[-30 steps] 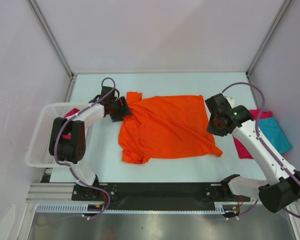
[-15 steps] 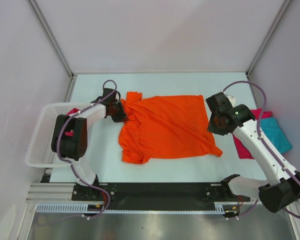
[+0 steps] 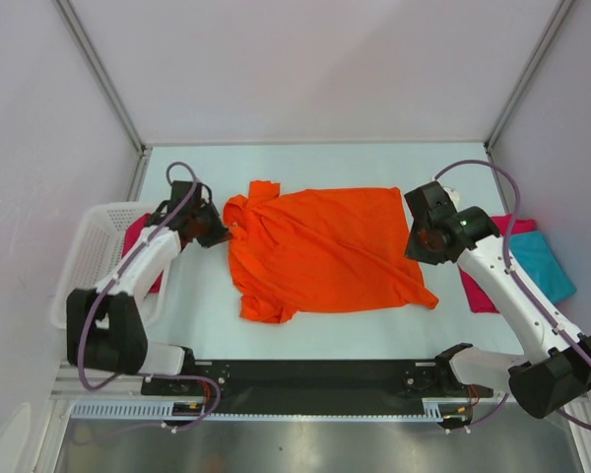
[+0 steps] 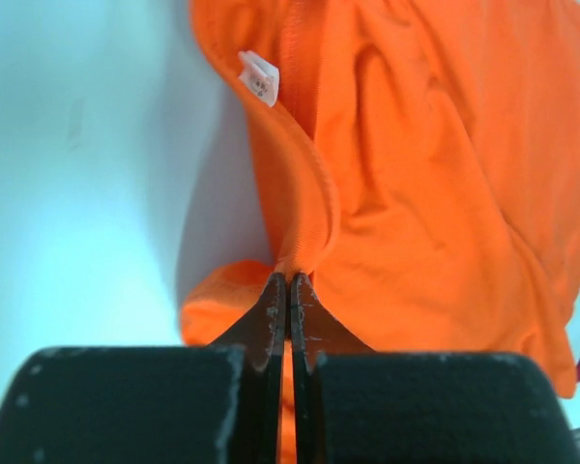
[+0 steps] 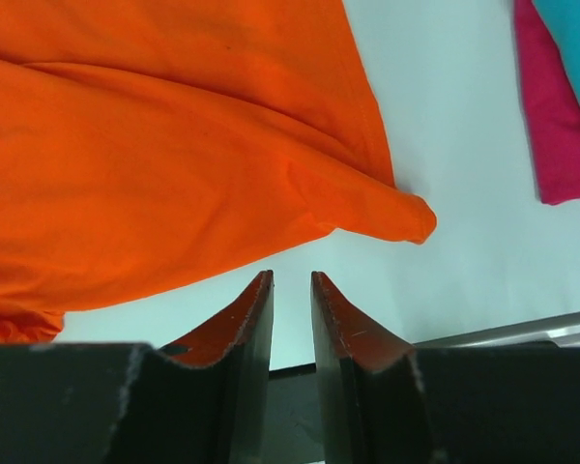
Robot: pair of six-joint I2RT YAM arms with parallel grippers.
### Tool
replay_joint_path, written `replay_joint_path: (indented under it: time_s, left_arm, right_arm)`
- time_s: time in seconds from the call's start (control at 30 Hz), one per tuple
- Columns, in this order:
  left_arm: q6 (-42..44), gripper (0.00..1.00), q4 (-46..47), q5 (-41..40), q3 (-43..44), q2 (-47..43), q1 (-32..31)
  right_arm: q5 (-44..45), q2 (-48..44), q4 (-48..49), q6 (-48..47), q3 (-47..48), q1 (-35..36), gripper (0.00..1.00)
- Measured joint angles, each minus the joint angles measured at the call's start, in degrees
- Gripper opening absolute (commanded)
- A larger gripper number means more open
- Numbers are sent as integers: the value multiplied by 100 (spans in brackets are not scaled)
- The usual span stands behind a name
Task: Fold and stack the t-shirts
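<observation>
Left fingers point(image 4: 274, 311) are clamped on a fold of the orange tee point(image 3: 325, 246) by the collar. Over the last second I've dragged it toward the tabletop's point(image 3: 374, 163) left edge, so the bunched left side is pulling flatter. I'd call this spreading, no fold started yet. Left arm lies low, elbow swung out over the basket point(image 3: 79, 266). Tee sits mid-tabletop. Right fingers point(image 5: 246, 319) slightly apart, holding nothing, parked over the tee's right edge; that arm hasn't moved.

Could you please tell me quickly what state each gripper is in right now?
Left gripper: closed on the orange shirt.
Right gripper: slightly open, holding nothing.
</observation>
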Motion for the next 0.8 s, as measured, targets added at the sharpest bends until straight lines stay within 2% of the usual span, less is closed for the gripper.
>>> replay_joint_path:
  time_s: [0.07,0.1,0.17,0.3,0.33,0.37,0.4,0.47,0.5,0.8]
  left_arm:
    - [-57,0,-173,-74,-199,-485,166]
    - [-85,6,-275,-111,-337,-782,295]
    - [-103,10,-446,-179,-544,-1224,494]
    - [-173,11,-774,-280,-815,-1779,772]
    - [-181,13,-828,-302,-855,-1836,798]
    - [-186,19,-866,-302,-894,-1878,833]
    - [-186,51,-890,-293,-944,-1910,868]
    - [-188,89,-964,-304,-1025,-1943,960]
    - [-212,99,-997,-293,-1045,-1945,994]
    - [-229,100,-1045,-44,-1049,-1899,940]
  right_arm:
    - [-96,52,92,-68,-17,-24,27]
    - [-155,92,151,-105,-31,-28,27]
    - [-258,166,267,-166,-68,-33,27]
    - [-407,212,367,-278,-151,-39,27]
    - [-420,212,369,-308,-151,-42,27]
    - [-433,201,374,-328,-151,-50,28]
    - [-450,186,372,-361,-151,-76,28]
    - [-461,103,376,-402,-164,-168,28]
    - [-463,37,374,-424,-184,-219,28]
    - [-542,-234,339,-529,-254,-474,29]
